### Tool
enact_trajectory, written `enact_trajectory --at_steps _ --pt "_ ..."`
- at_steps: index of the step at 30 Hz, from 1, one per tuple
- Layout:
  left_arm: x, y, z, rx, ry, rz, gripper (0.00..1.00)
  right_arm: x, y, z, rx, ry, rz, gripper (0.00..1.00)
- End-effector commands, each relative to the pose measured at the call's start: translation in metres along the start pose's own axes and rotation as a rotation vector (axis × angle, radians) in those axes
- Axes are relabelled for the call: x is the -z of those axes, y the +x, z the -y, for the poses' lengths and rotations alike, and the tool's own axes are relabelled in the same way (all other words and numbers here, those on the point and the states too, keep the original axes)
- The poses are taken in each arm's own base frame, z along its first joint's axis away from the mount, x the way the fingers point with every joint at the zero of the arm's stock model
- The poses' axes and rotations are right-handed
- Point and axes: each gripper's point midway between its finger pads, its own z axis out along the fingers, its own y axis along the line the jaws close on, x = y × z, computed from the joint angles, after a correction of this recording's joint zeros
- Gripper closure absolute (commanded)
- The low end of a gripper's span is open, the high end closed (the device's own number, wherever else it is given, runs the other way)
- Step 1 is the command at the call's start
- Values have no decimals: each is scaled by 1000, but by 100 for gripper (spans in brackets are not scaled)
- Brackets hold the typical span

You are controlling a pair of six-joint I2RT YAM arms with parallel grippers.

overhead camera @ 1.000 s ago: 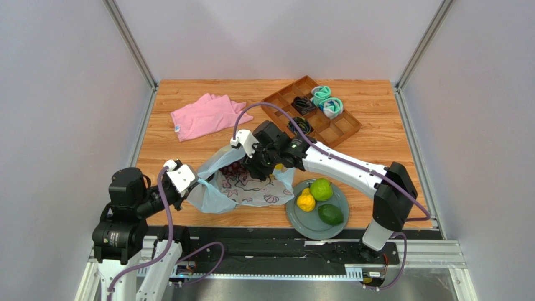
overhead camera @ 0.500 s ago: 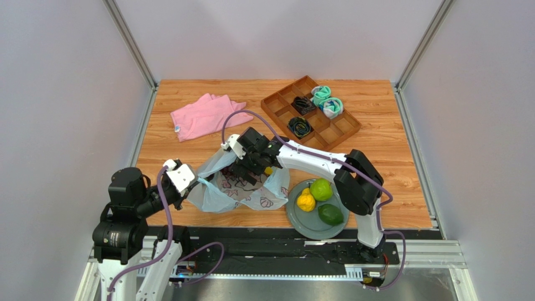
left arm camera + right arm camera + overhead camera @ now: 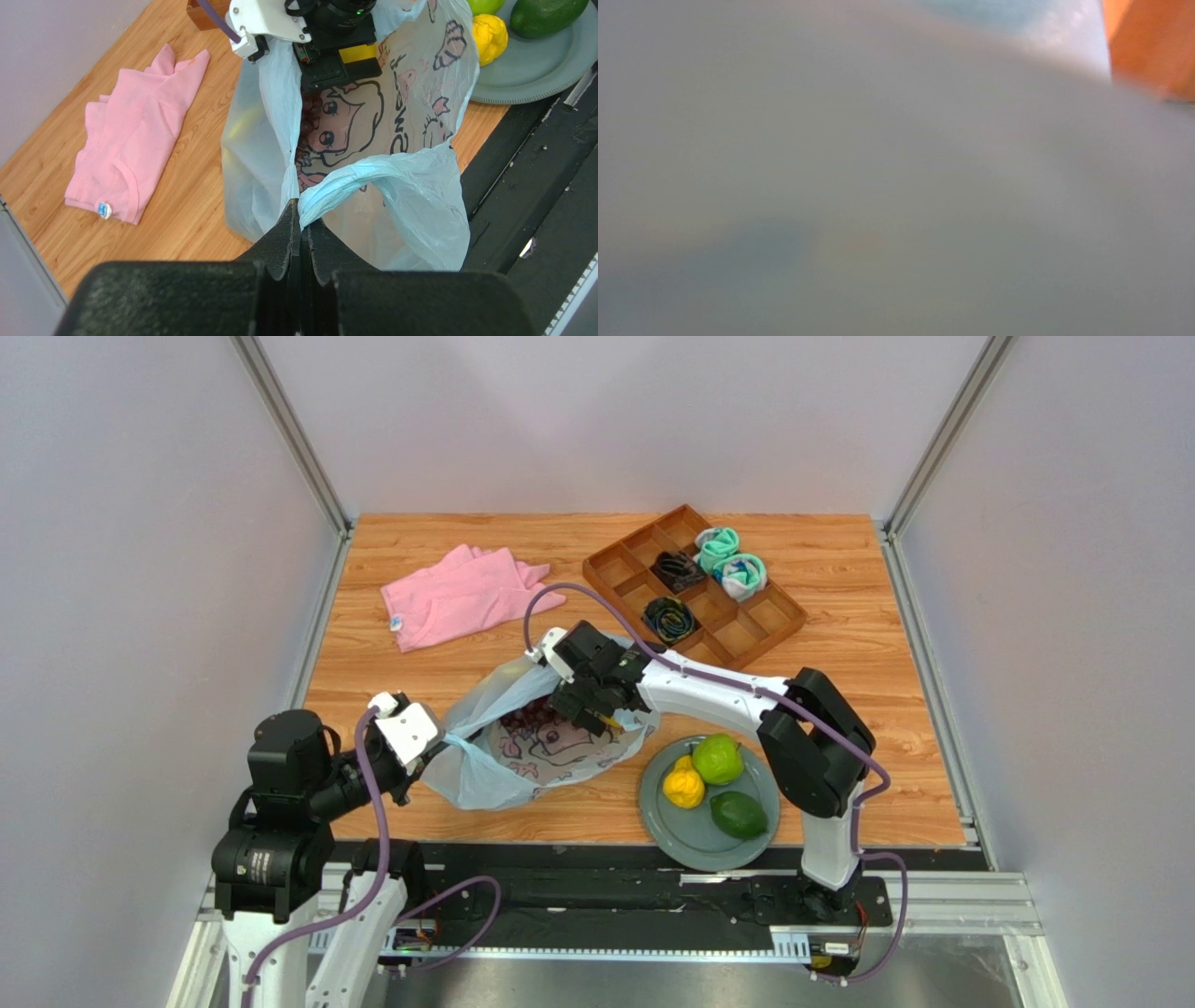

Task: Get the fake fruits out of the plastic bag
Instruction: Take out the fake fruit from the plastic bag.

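The pale-blue plastic bag [image 3: 519,756] lies on the table with its cartoon print facing up. My left gripper [image 3: 428,742] is shut on one twisted bag handle [image 3: 337,192], and its fingertips [image 3: 300,213] pinch the film. My right gripper [image 3: 589,703] reaches into the bag's mouth, where the plastic hides its fingers. In the right wrist view, blurred bag film [image 3: 878,175] covers nearly everything. Dark grapes [image 3: 309,115] show through the bag. A lime-green apple [image 3: 717,758], a lemon [image 3: 683,784] and an avocado [image 3: 738,815] rest on the grey plate [image 3: 659,819].
A pink cloth [image 3: 456,595] lies at the back left. A wooden compartment tray [image 3: 744,630] holding rolled socks [image 3: 730,560] stands at the back right. The plate sits right beside the bag, near the table's front edge.
My right gripper went left into the bag's mouth, then shifted slightly right. The bag's upper side spread and flattened. The left gripper kept its hold on the handle.
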Motion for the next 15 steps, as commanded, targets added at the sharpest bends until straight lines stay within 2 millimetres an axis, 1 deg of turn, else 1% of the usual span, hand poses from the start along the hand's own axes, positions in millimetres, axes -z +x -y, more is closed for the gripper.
enact_trajectory --at_steps 1,3,4,8,9,10,12,15 --pt "0 -9 0 -14 0 38 100 17 -27 34 7 121 81 6" --pt "0 -8 1 -20 7 36 100 19 -30 41 25 151 75 6" --pt "1 -8 1 -23 8 36 100 19 -27 42 40 151 65 6" --pt "-2 -7 2 -25 27 28 100 10 -2 32 53 102 8 6" --pt "-2 -7 1 -22 30 26 100 5 11 27 60 90 -17 7" --pt "-2 -8 1 -25 31 29 100 4 14 26 60 85 -17 7" --pt "-4 -9 0 -20 35 29 100 -2 13 27 58 90 8 7" --pt "-5 -10 1 -14 42 33 100 -10 2 34 32 106 48 7"
